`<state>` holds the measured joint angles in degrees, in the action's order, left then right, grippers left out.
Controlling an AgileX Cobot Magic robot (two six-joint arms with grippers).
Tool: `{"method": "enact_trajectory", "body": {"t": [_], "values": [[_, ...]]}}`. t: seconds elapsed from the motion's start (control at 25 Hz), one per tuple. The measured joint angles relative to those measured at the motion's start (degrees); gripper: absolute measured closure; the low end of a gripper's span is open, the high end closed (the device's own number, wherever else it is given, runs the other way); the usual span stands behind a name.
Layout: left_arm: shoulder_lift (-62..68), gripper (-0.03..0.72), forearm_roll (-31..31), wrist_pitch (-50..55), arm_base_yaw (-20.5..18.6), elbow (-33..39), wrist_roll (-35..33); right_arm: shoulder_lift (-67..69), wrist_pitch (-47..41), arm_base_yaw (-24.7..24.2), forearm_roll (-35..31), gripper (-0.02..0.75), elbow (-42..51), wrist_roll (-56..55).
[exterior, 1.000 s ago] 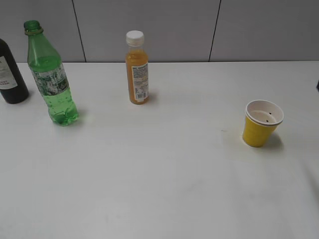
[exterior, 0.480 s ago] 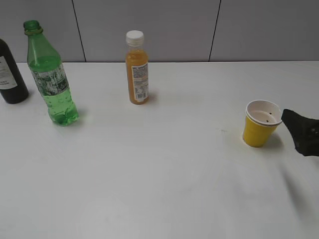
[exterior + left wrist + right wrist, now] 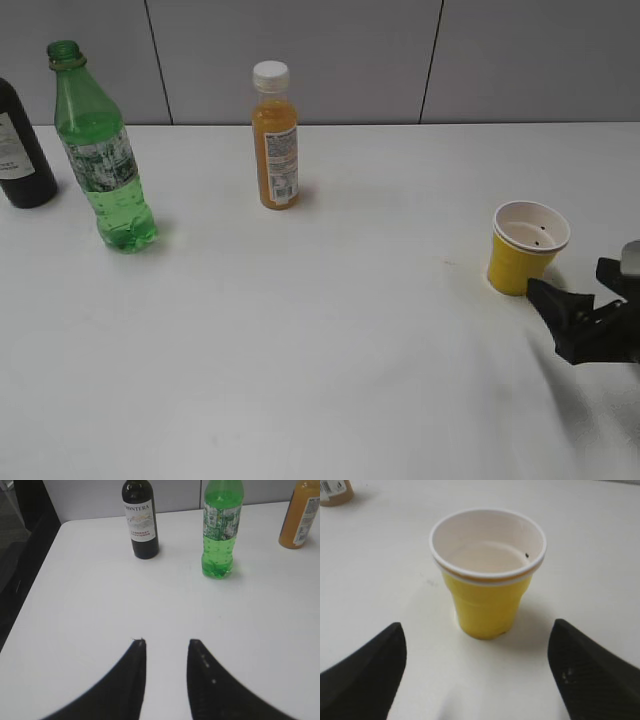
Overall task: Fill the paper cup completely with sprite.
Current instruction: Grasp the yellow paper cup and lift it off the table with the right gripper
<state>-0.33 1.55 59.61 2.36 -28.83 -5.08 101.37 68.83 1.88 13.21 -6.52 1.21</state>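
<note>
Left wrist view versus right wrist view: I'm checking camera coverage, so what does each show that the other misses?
Only the left wrist view shows the dark wine bottle, the green sprite bottle and the left gripper, jaws apart over bare table. Only the right wrist view shows the yellow paper cup, upright with no liquid visible, and the right gripper, jaws wide and the cup just ahead of them. Both share the white table and a cut-off edge of the orange juice bottle.

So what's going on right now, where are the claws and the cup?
Right gripper open, facing small yellow paper cup, not touching. Left gripper open, empty, short of tall green plastic bottle. Cup upright, empty. Nothing between.
</note>
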Motion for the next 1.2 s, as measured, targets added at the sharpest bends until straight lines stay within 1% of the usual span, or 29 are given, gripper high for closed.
{"method": "enact_trajectory", "body": {"t": [0.24, 0.44, 0.76, 1.0, 1.2], "values": [[0.0, 0.461, 0.0, 0.0, 0.0, 0.0, 0.0, 3.1, 0.0, 0.0, -0.5, 0.047, -0.1, 0.6], [0.0, 0.461, 0.0, 0.0, 0.0, 0.0, 0.0, 4.3, 0.2, 0.0, -0.6, 0.047, -2.5, 0.6], [0.0, 0.461, 0.0, 0.0, 0.0, 0.0, 0.0, 12.0, 0.4, 0.0, -0.7, 0.049, -4.6, 0.6], [0.0, 0.461, 0.0, 0.0, 0.0, 0.0, 0.0, 14.0, 0.5, 0.0, 0.0, 0.055, -7.5, 0.5], [0.0, 0.461, 0.0, 0.0, 0.0, 0.0, 0.0, 16.2, 0.6, 0.0, -0.1, 0.059, -9.9, -1.8]]}}
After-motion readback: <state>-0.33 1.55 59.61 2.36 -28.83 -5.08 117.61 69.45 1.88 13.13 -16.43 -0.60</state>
